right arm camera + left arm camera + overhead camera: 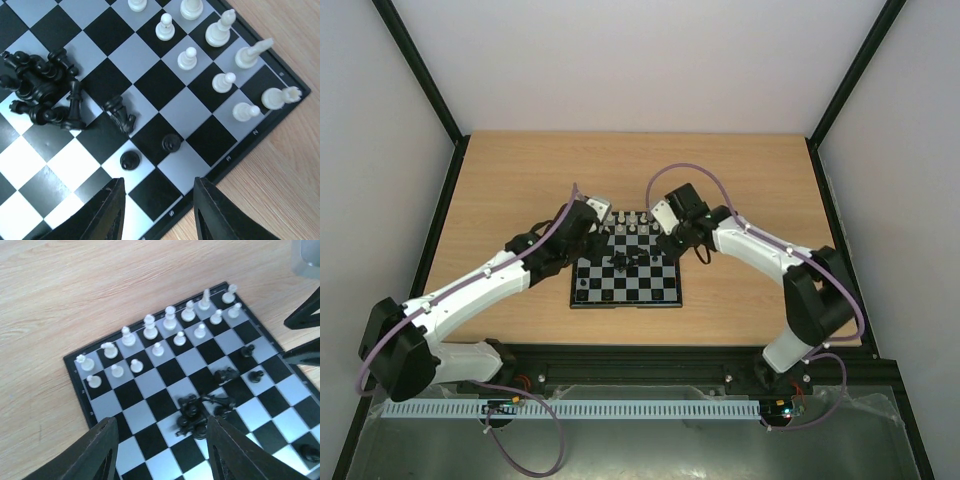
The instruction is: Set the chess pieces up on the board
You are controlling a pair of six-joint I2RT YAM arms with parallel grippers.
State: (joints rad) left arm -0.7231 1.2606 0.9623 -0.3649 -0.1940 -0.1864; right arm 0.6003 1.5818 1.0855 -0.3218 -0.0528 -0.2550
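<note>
**White side set, black side left to do**

The left end effector (162,455) is held part open low over the board (150,384), and nothing is gripped between its fingers. A heap of black pieces (191,419) lies tangled just beyond the fingertips, near the board's middle. The right end effector (160,210) is also held apart and empty, near the board's right edge. Close to it, 2 black pawns (170,143) appear to stand singly on squares that are not home squares, and 1 toppled black piece (120,114) lies between them and the heap.

Further out, the white pieces (170,317) are lined up in 2 rows along the board's far edge. In the left wrist view, 8 taller pieces can be counted on the outer row and 8 pawns in front of them, all upright. The white half is therefore judged complete.

The black half is judged barely begun. The 2 rows along the board's near edge look mostly unfilled, though a few small pieces by the near-left corner cannot be made out clearly. The board itself lies square on the worktop (100,285), midway between its left and right edges.
</note>
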